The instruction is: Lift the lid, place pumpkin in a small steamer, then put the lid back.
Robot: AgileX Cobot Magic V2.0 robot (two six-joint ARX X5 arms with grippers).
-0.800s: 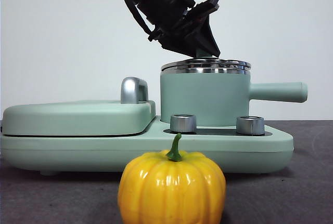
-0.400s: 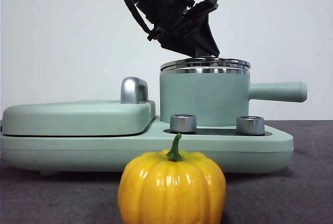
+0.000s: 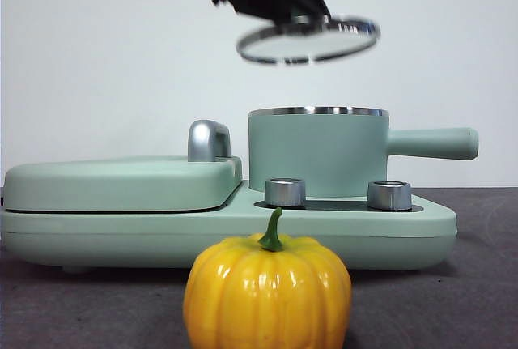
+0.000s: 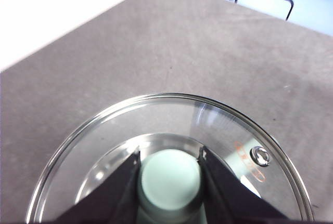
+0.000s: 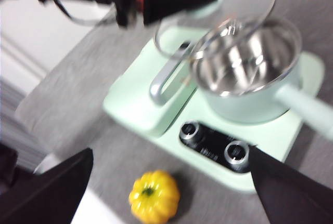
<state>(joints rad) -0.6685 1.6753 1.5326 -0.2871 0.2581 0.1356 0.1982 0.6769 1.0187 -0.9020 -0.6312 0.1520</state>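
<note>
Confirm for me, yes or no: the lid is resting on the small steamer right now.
No, the lid hangs tilted in the air, held by the left gripper, with a clear gap above the small steamer, whose steel rim is uncovered.

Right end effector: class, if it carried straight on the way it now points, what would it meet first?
Probably the pumpkin, low between its open jaws on the table. The appliance's knobs lie beyond it, though depth is unclear.

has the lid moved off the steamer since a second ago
Yes. The lid, clamped by the left gripper, has risen clear of the small steamer rim and now hangs tilted above it.
</note>
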